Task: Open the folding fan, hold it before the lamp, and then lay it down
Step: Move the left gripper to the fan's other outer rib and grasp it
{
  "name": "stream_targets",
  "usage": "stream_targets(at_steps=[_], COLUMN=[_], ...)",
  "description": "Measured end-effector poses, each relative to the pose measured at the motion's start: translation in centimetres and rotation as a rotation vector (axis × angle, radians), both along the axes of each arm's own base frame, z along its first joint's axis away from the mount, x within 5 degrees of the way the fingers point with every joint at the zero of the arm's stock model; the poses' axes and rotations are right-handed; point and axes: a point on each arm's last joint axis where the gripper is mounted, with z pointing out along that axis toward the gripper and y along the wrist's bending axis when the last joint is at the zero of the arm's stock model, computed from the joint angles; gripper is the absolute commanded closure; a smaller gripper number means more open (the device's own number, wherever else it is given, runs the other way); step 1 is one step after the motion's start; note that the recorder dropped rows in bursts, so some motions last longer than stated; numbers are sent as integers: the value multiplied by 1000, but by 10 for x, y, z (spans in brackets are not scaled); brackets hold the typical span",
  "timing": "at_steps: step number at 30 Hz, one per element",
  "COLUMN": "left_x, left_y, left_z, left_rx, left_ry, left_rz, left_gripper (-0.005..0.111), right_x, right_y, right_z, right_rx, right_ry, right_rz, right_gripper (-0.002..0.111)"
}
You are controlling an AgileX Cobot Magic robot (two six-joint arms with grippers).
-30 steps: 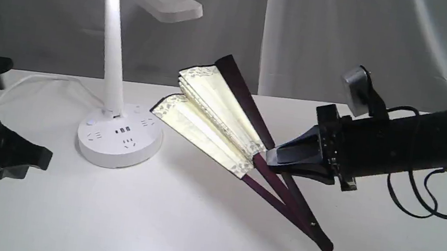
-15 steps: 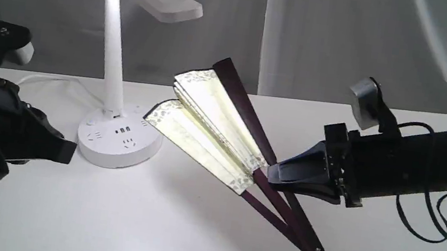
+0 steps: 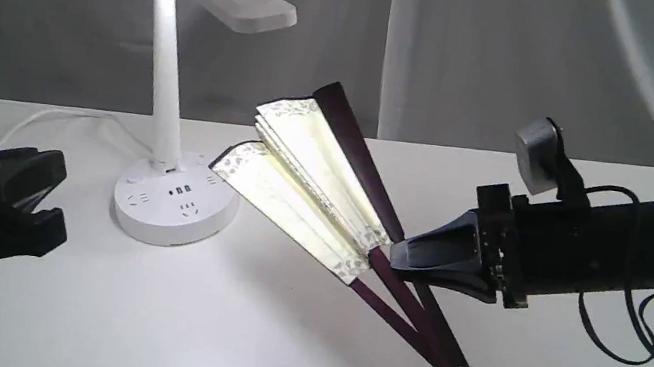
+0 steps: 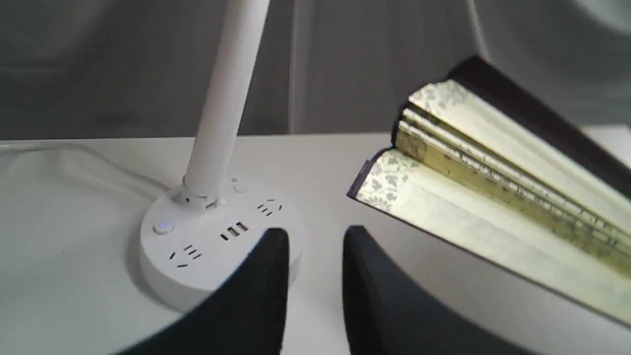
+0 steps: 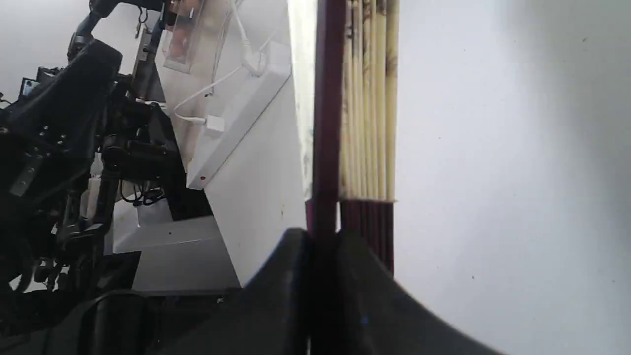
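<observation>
Cream paper glows on the half-spread folding fan (image 3: pixel 307 187), tilted above the table (image 3: pixel 219 333), right of the lamp (image 3: pixel 164 124). From the left wrist, the left gripper (image 4: pixel 315 234) is parted and empty, near the lamp's base. From the right wrist, the right gripper (image 5: pixel 323 236) pinches the fan's maroon guard.

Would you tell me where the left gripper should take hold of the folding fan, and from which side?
I would grip the free lower guard of the folding fan near its outer end, coming from the lamp side with the open left gripper. The right gripper clamps the upper guard, the fan is partly spread, and that thin lower edge faces the left arm.
</observation>
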Motion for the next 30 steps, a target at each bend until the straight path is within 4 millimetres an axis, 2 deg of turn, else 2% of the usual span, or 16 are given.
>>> stream_targets(at_steps=[5,10,17,24,26,29,30], left_x=[-7,-5,7,21,27,35,38], left_y=[3,-6,-14,-21,-24,-29,-32], left_z=[-15,-23,-46,-72,-76,-85,-87], left_rx=[-174,-289,-697,-900,-947,-1007,-1022], left_ry=[-47,-52,144,299,315,364,380], left_rz=[27,-45,13,85,89,93,83], left_gripper=[86,86,86,85,82,68,60], right_x=[0,0,0,0,0,0,0], right_y=[0,0,0,0,0,0,0], right_z=[0,0,0,0,0,0,0], right_rx=[-1,-3,-3,-3,-3,-3,-3], right_ry=[-9,-24,-28,-28,-28,-28,-30], right_rz=[3,9,11,11,11,11,12], right_gripper=[108,108,108,108,108,108,108])
